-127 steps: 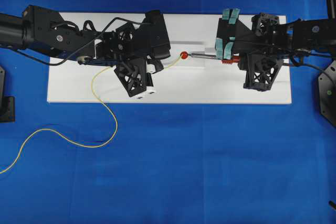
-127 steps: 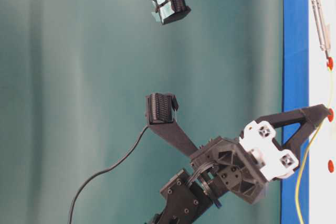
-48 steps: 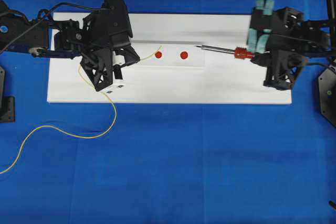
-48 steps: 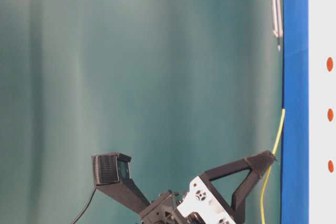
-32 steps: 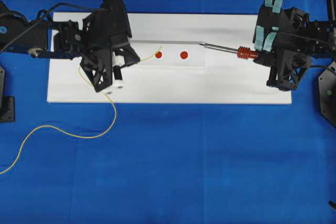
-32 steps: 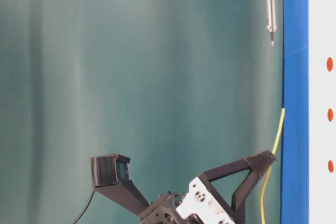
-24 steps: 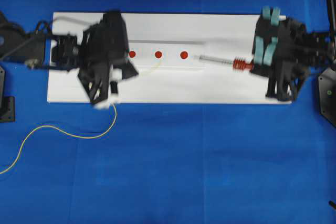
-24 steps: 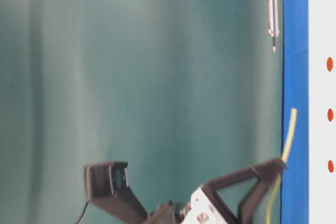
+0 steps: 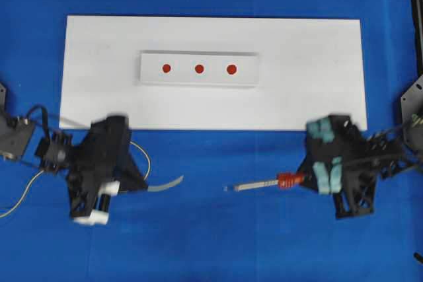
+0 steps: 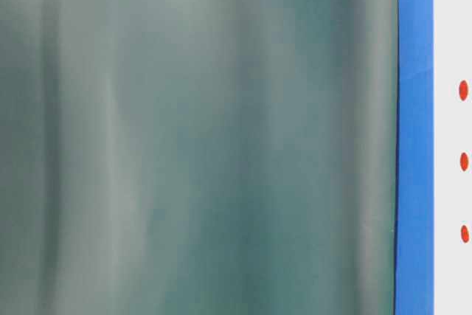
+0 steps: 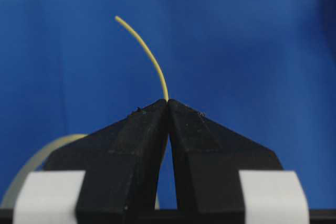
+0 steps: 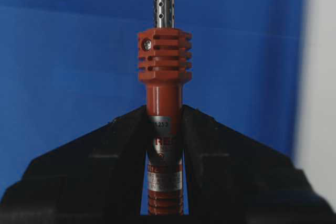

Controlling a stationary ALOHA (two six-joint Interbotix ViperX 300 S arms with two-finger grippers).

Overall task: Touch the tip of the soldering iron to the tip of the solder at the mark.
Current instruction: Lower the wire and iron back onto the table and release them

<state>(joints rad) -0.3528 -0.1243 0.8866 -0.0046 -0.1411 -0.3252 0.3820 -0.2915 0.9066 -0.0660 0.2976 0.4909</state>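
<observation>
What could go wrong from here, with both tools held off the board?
1. The solder juts in a free curve past the shut left gripper; it may bend or miss the marks.
2. The right gripper clamps the soldering iron only at its handle; the long shaft could tilt on contact.

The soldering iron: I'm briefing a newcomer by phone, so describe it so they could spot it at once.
Start at the white board on the blue cloth and look below its lower right corner. There the right end effector is shut on the soldering iron, which points left above the cloth. Its ribbed red collar and thin silver shaft set it apart from the thin yellow solder held by the left end effector.
</observation>
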